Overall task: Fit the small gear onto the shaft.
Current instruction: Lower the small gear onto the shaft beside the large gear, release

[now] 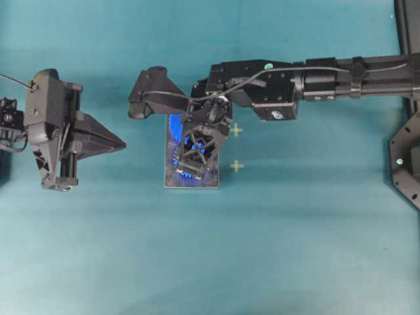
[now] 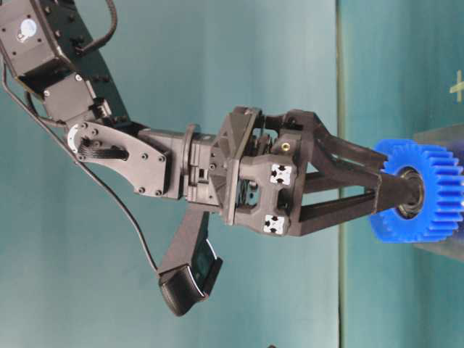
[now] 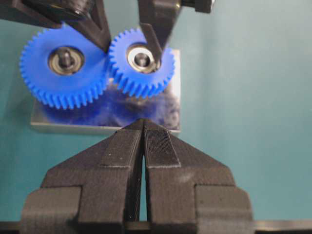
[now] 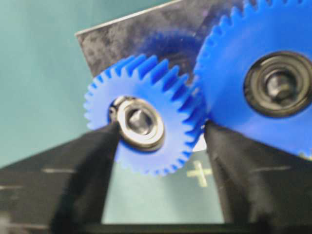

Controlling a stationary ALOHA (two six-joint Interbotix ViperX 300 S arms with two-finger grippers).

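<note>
Small gear [image 4: 146,129] sits on the shaft [image 3: 142,59] on the dark metal plate [image 3: 168,105], teeth meshed with the larger gear [image 3: 63,68] at its 9 o'clock in the left wrist view. Right end effector [image 4: 158,141] straddles it, fingers parted, one on each side. Left end effector [image 3: 143,129] closed, empty, at the plate's 9 o'clock in the overhead view, over the table [image 1: 295,249].

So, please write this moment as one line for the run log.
small gear: on shaft, meshed with large gear | right gripper: open, straddling small gear | left gripper: shut, off the plate
</note>
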